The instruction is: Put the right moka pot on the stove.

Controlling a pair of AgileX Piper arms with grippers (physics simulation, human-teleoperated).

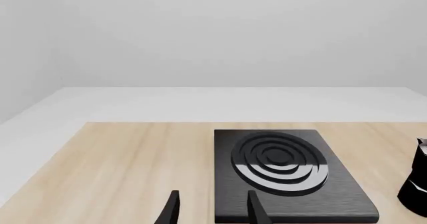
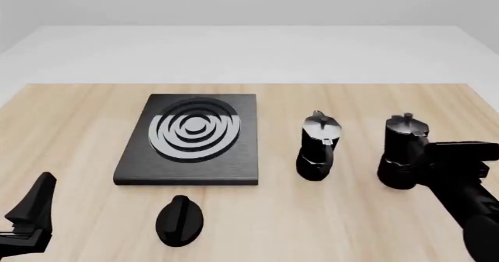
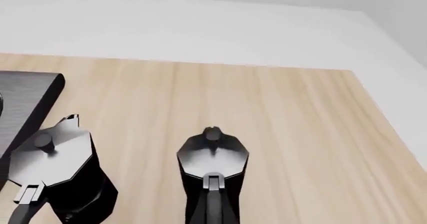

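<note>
Standing unlifted on the table, right moka pot point(image 2: 402, 151) — just ahead of right gripper point(image 2: 436, 157), whose clench cannot be judged. Stove point(image 2: 191, 139) bare, well left of it — transfer wholly outstanding.

The right moka pot point(image 2: 403, 151) stands upright on the table, well right of the stove point(image 2: 191, 139).
</note>
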